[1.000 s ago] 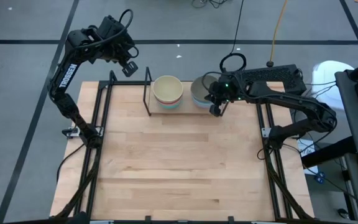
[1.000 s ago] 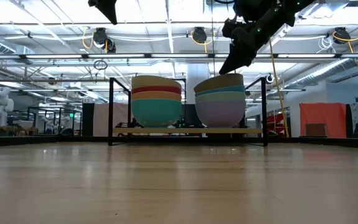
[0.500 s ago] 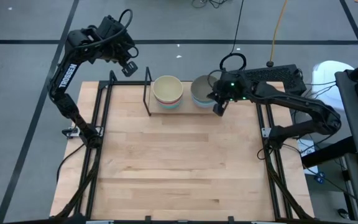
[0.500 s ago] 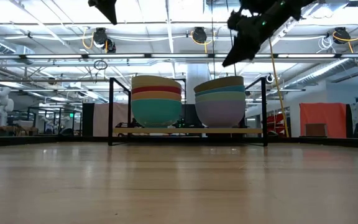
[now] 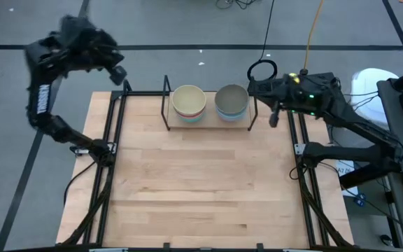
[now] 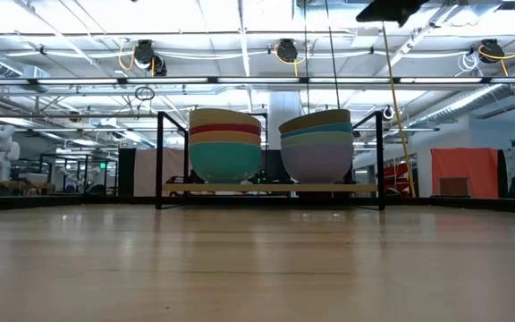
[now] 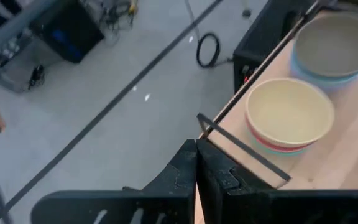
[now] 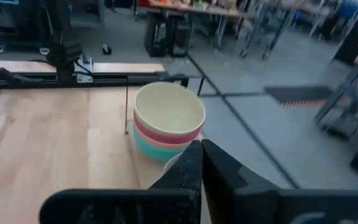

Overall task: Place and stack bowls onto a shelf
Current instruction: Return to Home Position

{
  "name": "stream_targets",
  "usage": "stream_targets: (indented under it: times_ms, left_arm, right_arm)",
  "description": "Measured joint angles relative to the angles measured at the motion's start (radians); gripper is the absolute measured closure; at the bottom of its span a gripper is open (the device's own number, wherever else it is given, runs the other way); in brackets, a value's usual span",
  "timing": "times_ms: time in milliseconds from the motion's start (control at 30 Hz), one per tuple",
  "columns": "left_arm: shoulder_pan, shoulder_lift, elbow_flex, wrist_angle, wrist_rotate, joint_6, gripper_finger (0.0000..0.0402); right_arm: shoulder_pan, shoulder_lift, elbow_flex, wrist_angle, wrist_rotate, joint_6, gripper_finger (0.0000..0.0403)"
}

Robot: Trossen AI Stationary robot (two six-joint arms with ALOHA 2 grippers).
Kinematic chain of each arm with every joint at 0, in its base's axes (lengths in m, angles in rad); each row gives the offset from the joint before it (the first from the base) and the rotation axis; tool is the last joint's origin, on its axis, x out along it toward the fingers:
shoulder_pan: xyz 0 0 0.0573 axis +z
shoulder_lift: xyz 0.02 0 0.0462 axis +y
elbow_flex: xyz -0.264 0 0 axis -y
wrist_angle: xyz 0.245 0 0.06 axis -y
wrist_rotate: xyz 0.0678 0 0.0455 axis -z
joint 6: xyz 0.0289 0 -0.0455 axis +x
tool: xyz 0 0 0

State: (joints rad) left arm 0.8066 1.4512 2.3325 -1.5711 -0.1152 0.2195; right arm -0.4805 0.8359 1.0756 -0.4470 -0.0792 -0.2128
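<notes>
bowls (image 6: 225,148) in two four-high stacks side by side on shelf (image 6: 271,189)

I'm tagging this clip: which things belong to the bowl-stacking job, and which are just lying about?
Job: cream-topped bowl stack, grey-topped bowl stack, shelf, left gripper, right gripper, both shut, off the shelf.
Lying about: black cable loop on floor, orange panel behind.
</notes>
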Motion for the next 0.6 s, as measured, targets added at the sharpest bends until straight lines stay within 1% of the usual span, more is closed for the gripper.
stream_targets:
  times_ms: [67,167,267,367,500,600]
  left_arm:
    - [0.009,-0.042,0.000,0.000,0.035,0.011,0.0398]
    - [0.018,-0.107,0.000,0.000,0.067,0.012,0.0394]
    - [0.018,-0.175,0.000,0.000,0.070,0.012,0.0388]
    - [0.018,-0.236,0.000,0.000,0.070,0.000,0.0391]
    - [0.018,-0.319,0.000,0.000,0.070,-0.048,0.0397]
    - [0.018,-0.376,0.000,0.000,0.071,-0.085,0.0390]
  right_arm:
    - [0.000,-0.041,0.000,-0.013,0.000,-0.033,0.0403]
    - [0.000,-0.088,0.000,-0.035,0.000,-0.034,0.0403]
    - [0.000,-0.124,0.000,-0.068,0.000,-0.032,0.0403]
    - [0.000,-0.148,0.000,-0.089,0.000,-0.018,0.0403]
    - [0.000,-0.172,0.000,-0.117,0.000,-0.009,0.0403]
    - [0.000,-0.184,0.000,-0.125,0.000,-0.009,0.0403]
